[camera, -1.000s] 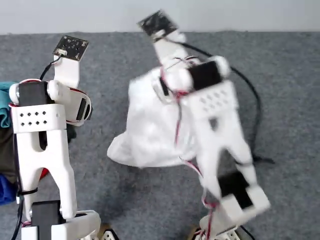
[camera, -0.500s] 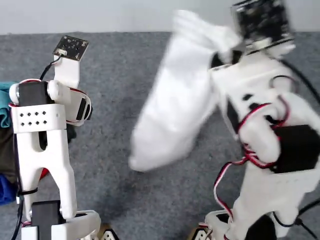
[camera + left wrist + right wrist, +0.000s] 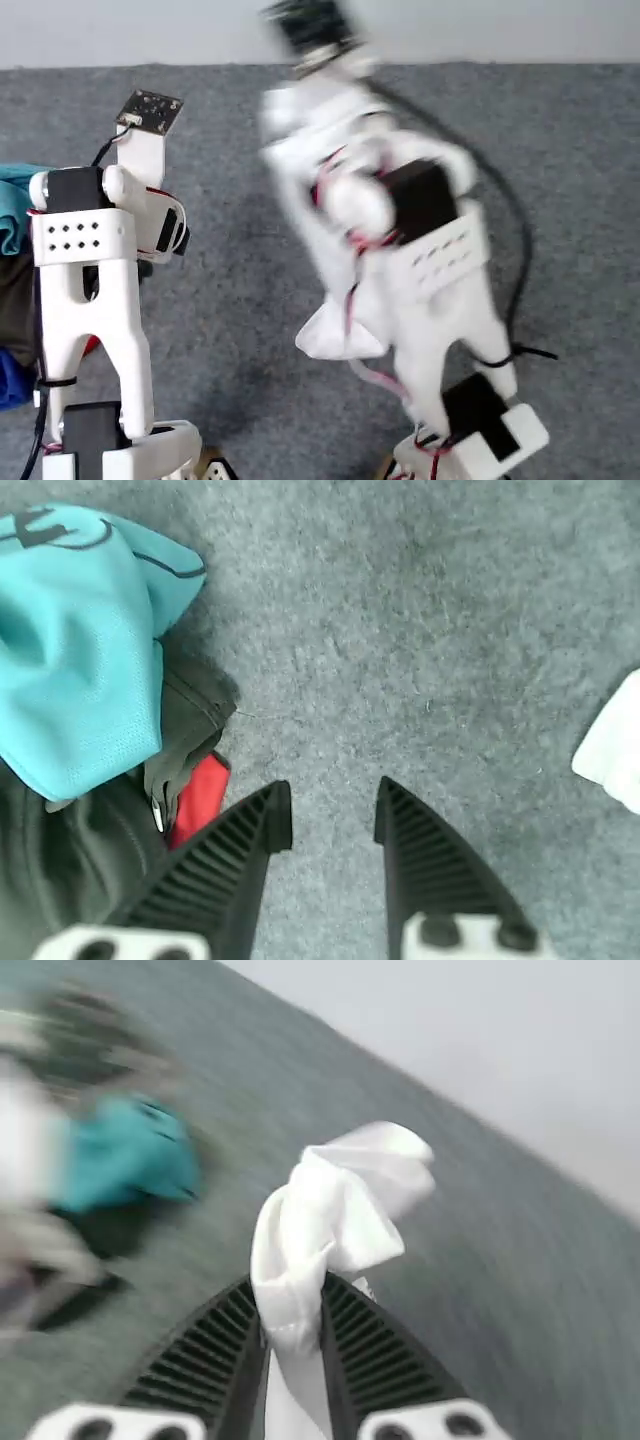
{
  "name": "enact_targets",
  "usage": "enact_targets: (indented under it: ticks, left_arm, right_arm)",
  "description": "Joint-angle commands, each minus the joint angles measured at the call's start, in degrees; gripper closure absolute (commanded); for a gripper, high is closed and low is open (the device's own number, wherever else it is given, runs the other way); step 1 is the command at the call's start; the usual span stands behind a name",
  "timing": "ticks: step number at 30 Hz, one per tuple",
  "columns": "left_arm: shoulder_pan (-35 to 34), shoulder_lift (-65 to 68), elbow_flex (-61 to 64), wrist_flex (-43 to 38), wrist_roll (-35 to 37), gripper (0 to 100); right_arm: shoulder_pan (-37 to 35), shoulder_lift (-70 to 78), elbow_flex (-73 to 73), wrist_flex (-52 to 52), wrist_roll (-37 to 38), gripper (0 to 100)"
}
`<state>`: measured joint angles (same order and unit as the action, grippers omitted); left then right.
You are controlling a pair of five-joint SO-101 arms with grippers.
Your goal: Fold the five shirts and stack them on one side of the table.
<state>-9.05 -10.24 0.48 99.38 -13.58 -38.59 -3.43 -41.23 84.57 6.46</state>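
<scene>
As the right pincer (image 3: pixel 293 1298) swings back (clamped), white shirt (image 3: pixel 345 1195) trails.

Soft, even light falls on the grey table (image 3: pixel 590 180), with no glare. In the high view motion blur smears the right arm (image 3: pixel 420 250). The left arm (image 3: pixel 85 290) is crisp, with a faint shadow beside it. In the right wrist view the teal shirt (image 3: pixel 125 1165) and background streak, while the white shirt (image 3: pixel 335 1205) in the right hand (image 3: pixel 293 1295) reads clearer.

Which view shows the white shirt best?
The right wrist view: the shirt is clamped in the right gripper. The high view shows it blurred beside an arm; the left wrist view, one white corner.
</scene>
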Motion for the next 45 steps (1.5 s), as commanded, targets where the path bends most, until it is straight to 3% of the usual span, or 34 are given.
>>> enact_targets:
  ticks: [1,4,6,14,21,28,33,38,42,45]
  left_arm:
    - [0.35,-2.02,-0.04,-0.18,-0.62,86]
    - [0.35,-2.02,-0.04,-0.09,-0.62,86]
    - [0.35,-2.02,-0.04,-0.09,-0.62,86]
    - [0.35,-2.02,0.04,0.0,-0.62,86]
    - [0.35,-2.02,0.04,0.09,-0.62,86]
    - [0.26,-1.49,1.01,-0.62,-0.7,85]
    - [0.44,-1.49,6.99,-11.43,-0.7,84]
    - [4.92,-1.41,22.2,-32.26,-0.62,75]
    - [11.52,-1.41,30.02,-42.37,-0.35,75]
    - [12.48,-1.67,33.1,-46.42,-0.35,77]
  right_arm:
    - [-9.98,-0.04,-12.22,-2.77,7.56,99.0]
    - [-8.84,1.63,-21.71,-0.92,10.11,99.0]
    - [-3.12,4.0,-23.91,1.45,9.05,99.0]
    - [16.57,21.49,-13.19,4.09,1.67,99.0]
    - [28.35,35.12,-10.55,5.49,1.41,99.0]
    - [36.0,36.26,-10.29,18.42,2.37,98.0]
    - [37.76,32.4,-1.05,18.42,7.03,82.0]
    - [37.93,27.12,6.15,18.15,9.32,66.1]
    - [38.2,26.33,7.38,18.15,9.32,63.7]
    - [38.11,26.33,7.65,18.15,9.05,63.7]
